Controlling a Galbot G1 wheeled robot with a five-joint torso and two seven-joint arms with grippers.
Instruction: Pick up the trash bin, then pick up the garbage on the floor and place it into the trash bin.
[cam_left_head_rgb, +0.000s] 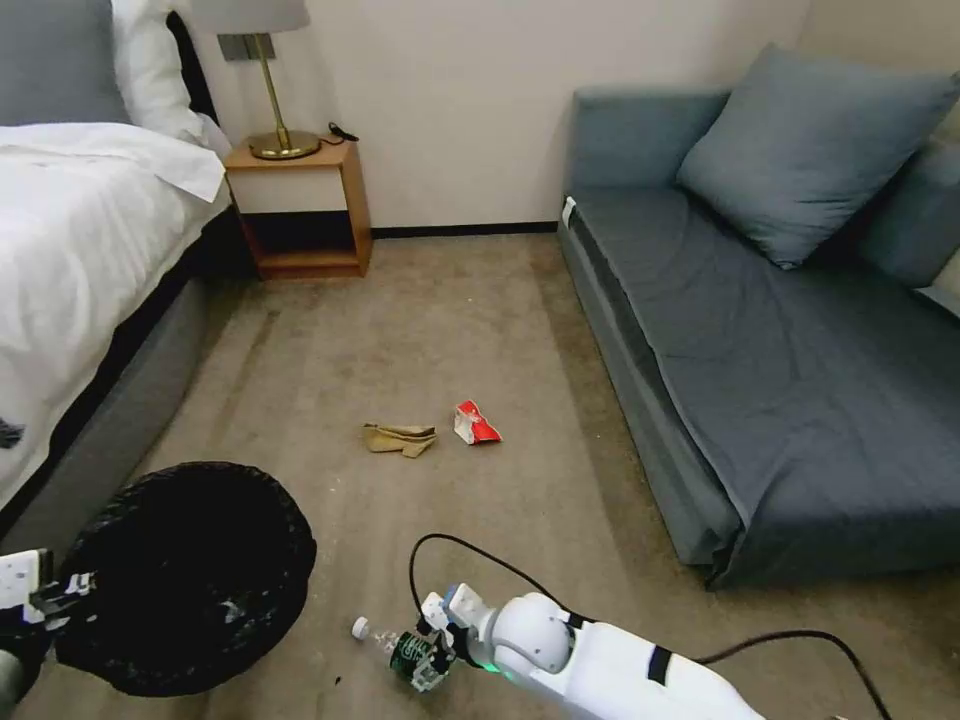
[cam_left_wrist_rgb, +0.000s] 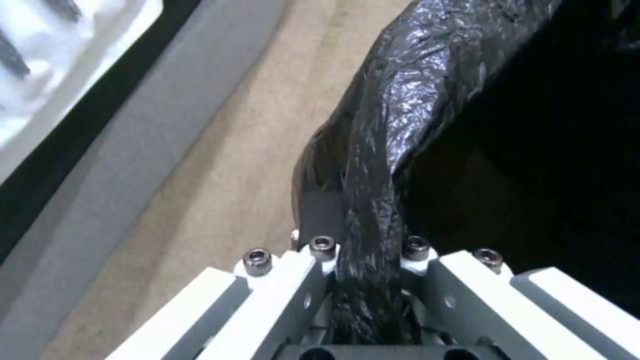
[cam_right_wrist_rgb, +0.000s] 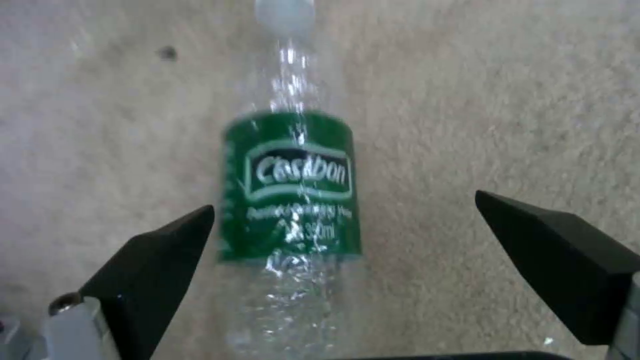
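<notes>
While jaws gape, bottle (cam_right_wrist_rgb: 291, 200) between them

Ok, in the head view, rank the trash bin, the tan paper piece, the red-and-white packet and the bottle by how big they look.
1. trash bin, largest by far, its rim held by the left pincer.
2. tan paper piece.
3. red-and-white packet.
The bottle is partly hidden by the right pincer and nearer the camera, so unranked.

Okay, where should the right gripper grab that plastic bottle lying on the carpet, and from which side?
Probably across the green-labelled middle of the bottle, coming down at a slant from above. It lies flat on the carpet, cap pointing away, and the open right gripper already straddles the label, one finger on either side. The left gripper holds the trash bin.
</notes>
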